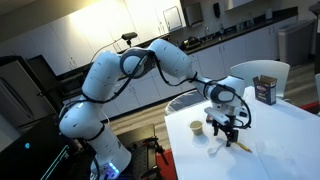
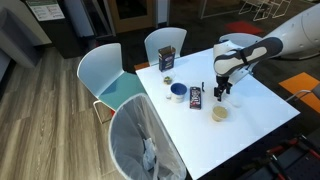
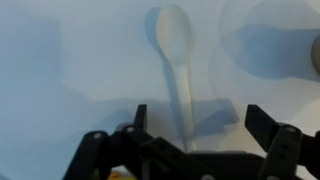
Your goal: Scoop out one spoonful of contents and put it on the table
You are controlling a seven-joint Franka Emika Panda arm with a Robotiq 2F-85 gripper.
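A pale spoon [image 3: 174, 40] lies flat on the white table [image 3: 60, 70], its bowl pointing away from me and its handle running back between my fingers. My gripper [image 3: 200, 122] is open, with one finger on each side of the handle and not touching it. In both exterior views the gripper [image 1: 224, 124] [image 2: 225, 93] hangs low over the table. A small cup [image 1: 197, 127] [image 2: 219, 113] stands on the table close to it. The cup shows as a blurred round shape [image 3: 280, 50] in the wrist view. Its contents cannot be made out.
A brown box [image 1: 265, 90] [image 2: 167, 60] stands near the table's edge. A white mug with a blue inside [image 2: 177, 91] and a dark packet [image 2: 196, 97] stand next to my gripper. Chairs [image 2: 110, 80] ring the table, and a mesh bin [image 2: 140, 145] stands by one corner.
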